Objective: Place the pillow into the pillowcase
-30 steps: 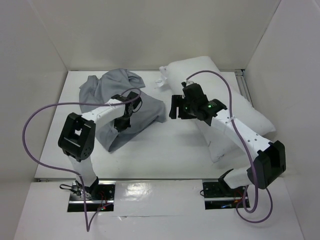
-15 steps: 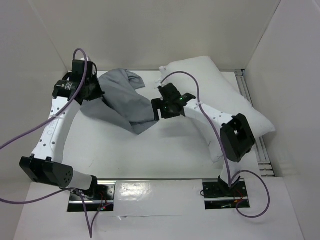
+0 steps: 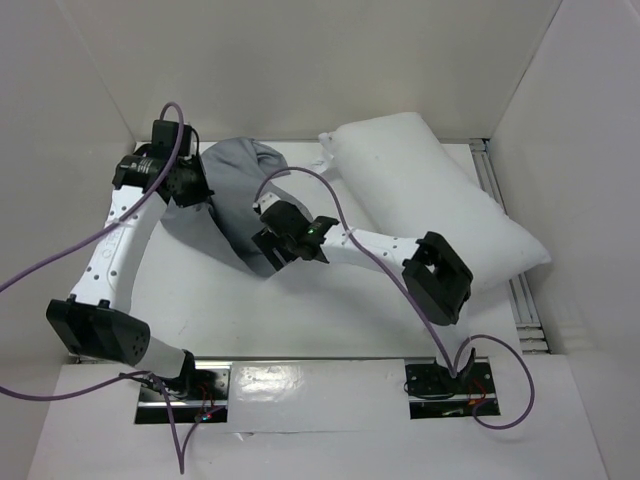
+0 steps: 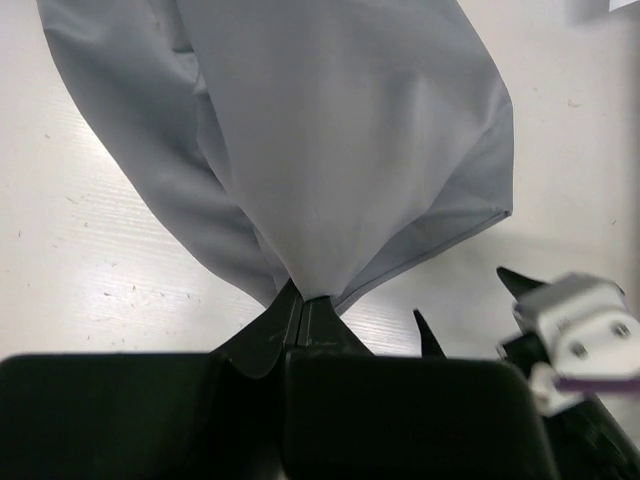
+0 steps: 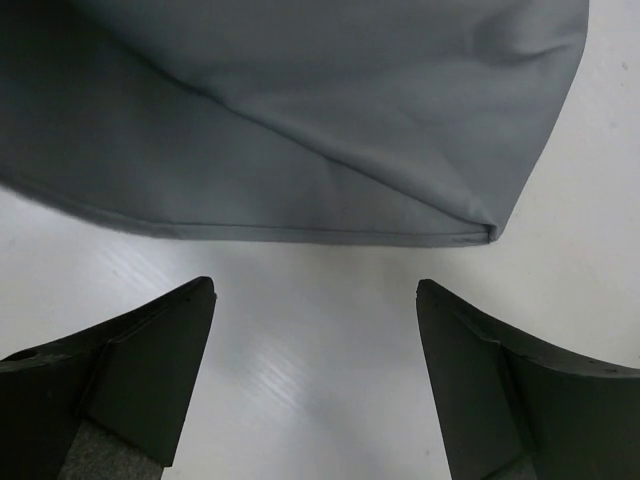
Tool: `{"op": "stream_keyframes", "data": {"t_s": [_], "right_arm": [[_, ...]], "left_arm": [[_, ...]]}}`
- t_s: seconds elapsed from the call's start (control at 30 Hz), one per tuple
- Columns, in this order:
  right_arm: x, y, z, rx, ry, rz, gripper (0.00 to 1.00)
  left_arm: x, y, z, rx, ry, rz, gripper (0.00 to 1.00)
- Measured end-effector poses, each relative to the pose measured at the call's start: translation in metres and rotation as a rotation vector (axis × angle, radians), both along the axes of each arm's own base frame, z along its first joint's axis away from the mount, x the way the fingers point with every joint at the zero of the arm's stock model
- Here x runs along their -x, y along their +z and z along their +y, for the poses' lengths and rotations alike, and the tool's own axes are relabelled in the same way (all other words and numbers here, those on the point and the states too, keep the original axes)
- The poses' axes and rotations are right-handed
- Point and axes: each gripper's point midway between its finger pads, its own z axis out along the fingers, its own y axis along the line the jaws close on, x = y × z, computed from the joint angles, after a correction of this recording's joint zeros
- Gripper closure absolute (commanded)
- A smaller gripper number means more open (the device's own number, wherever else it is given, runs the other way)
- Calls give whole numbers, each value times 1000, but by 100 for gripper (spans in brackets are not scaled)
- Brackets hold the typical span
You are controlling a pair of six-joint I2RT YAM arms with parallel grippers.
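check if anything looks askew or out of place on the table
Nothing is spilled or damaged. The pillowcase is bunched, pinched at one spot by the shut left gripper and draped in folds with no opening spread. The pillow lies diagonally on the right side, its near corner over the side rail.

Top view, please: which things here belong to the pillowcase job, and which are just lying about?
Job: pillow; pillowcase, pinched by the shut left gripper; open right gripper near its corner.
Lying about: metal rail at the table's right edge; purple cables.
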Motion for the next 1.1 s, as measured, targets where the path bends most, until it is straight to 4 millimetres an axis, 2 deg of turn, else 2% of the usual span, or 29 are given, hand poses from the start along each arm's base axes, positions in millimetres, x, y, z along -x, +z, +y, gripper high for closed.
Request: {"op": "stream_keyframes", "data": {"t_s": [0.17,0.47,0.57,0.67,0.7,0.77,0.8,0.83,0.9,0.93,1.0,1.1], "right_arm": [[-13,-18,8,26,-7,-14,8],[-30,1,69,-151,25,-149,6],[-37,-10,82,-179,19,-177,6],[-45,-29,84,-170,-29,-202,13],[-48,-35,82,-160,-52,-210,27],[-54,-48,74,-130,-101,-227,41],[-57,-51,70,-119,-124,-234,51],[-60,-53,65,-111,-150,-243,73],[-65,-53,55,-105,-189,-267,88],[-65,-51,49,-104,-204,-277,99],[-64,-45,30,-93,-226,-291,100],[-63,-15,-1,-108,-251,-315,100]], "left_arm": [[3,4,-4,23,-17,-4,100],[7,37,-9,58,-41,-82,100],[10,39,-11,67,-50,-83,100],[11,39,-12,71,-54,-78,100],[11,39,-12,72,-54,-77,100],[12,39,-13,73,-56,-75,100],[12,39,-13,74,-56,-75,100],[13,38,-13,74,-56,-73,100],[14,38,-12,72,-55,-69,100],[15,38,-12,70,-54,-69,100],[16,37,-10,63,-50,-69,100],[23,28,-5,44,-40,-51,100]]}}
